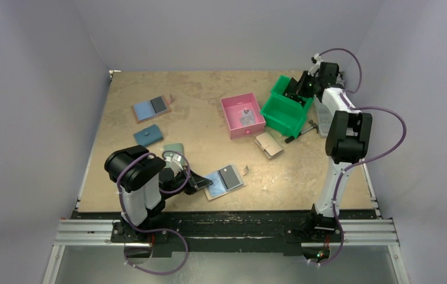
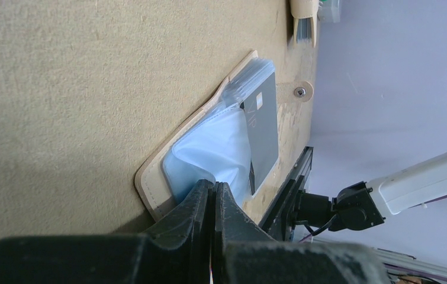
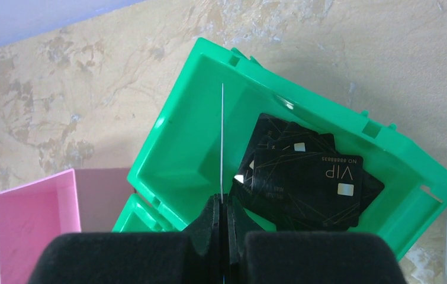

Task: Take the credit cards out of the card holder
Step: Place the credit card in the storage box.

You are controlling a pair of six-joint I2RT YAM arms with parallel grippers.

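Note:
The beige card holder (image 1: 225,180) lies open near the table's front edge, with one pale blue panel and one dark grey panel. In the left wrist view its pale blue panel (image 2: 215,148) is puckered, and a dark card marked VIP (image 2: 263,130) lies in the other panel. My left gripper (image 2: 216,184) is shut, pinching the near edge of the pale blue panel; it also shows in the top view (image 1: 205,183). My right gripper (image 3: 222,198) is shut on a thin card (image 3: 222,142) seen edge-on, held over the green bin (image 3: 185,148); it also shows in the top view (image 1: 298,89).
The green bin (image 1: 280,112) holds several black VIP cards (image 3: 309,177). Next to it are a pink box (image 1: 243,115) and a tan folded wallet (image 1: 268,144). A blue-and-black holder (image 1: 151,108) and a teal wallet (image 1: 148,135) lie at the back left. A clear container (image 1: 321,115) stands right.

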